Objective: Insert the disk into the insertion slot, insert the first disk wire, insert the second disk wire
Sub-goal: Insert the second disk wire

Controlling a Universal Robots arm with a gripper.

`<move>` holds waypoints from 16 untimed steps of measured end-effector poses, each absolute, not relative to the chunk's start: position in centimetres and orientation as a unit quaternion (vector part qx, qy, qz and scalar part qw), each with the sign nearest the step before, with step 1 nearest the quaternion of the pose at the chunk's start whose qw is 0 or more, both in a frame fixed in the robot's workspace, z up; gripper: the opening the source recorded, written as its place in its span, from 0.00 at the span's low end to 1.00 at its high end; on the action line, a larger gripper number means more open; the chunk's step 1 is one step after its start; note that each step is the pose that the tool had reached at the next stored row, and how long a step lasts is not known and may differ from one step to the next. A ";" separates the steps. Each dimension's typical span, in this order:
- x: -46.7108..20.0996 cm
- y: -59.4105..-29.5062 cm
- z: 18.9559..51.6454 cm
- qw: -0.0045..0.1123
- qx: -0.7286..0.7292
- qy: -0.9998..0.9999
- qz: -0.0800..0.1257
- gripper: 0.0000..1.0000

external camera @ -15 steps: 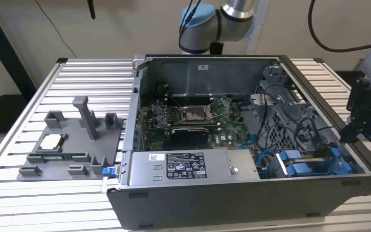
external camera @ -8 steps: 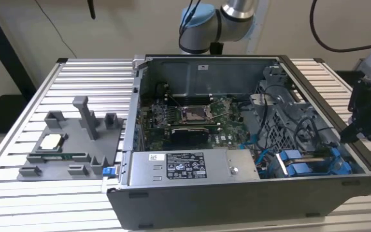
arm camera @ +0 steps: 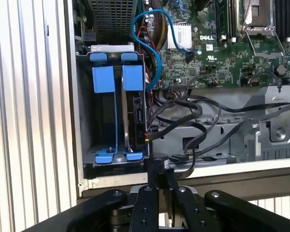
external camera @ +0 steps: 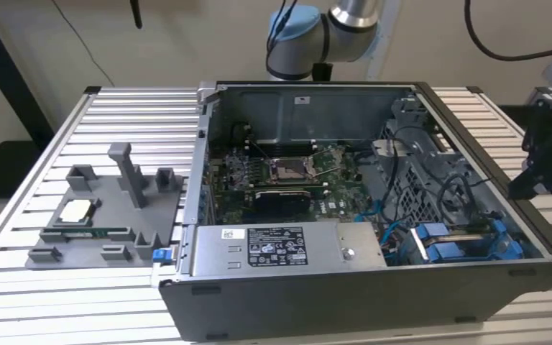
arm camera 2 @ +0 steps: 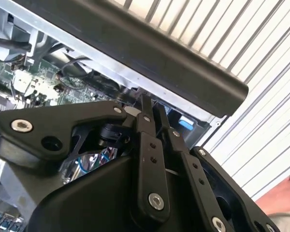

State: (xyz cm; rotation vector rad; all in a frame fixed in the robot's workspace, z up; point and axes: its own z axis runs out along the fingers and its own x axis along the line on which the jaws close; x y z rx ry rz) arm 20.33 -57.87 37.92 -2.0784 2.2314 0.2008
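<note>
- gripper: black, hanging over the side wall of the computer case at the exterior view's right; in both wrist views its fingers are lying pressed together; whether anything is being pinched cannot be told.
- the disk: in its blue carrier, sitting edge-on inside the insertion slot, just beyond the fingertips in the first wrist view.
- second blue carrier: sitting beside the disk in the same grey cage.
- black cables: looping loosely beside the cage, passing near the fingertips.
- blue cable: curving from the cage towards the motherboard.
- power supply: lying along the case's near wall.
- grey fixture tray: resting on the slatted table, at the exterior view's left.
</note>
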 end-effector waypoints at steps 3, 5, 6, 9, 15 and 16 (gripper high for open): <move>19.7 -57.9 38.3 0.046 -0.677 0.731 0.068 0.18; 19.2 -57.8 38.4 0.048 -0.676 0.732 0.069 0.17; 18.9 -57.8 38.5 0.049 -0.676 0.732 0.070 0.17; 18.0 -57.8 38.6 0.053 -0.675 0.732 0.072 0.17; 16.1 -57.7 38.8 0.061 -0.673 0.733 0.077 0.16; 15.8 -57.7 38.8 0.063 -0.673 0.733 0.078 0.16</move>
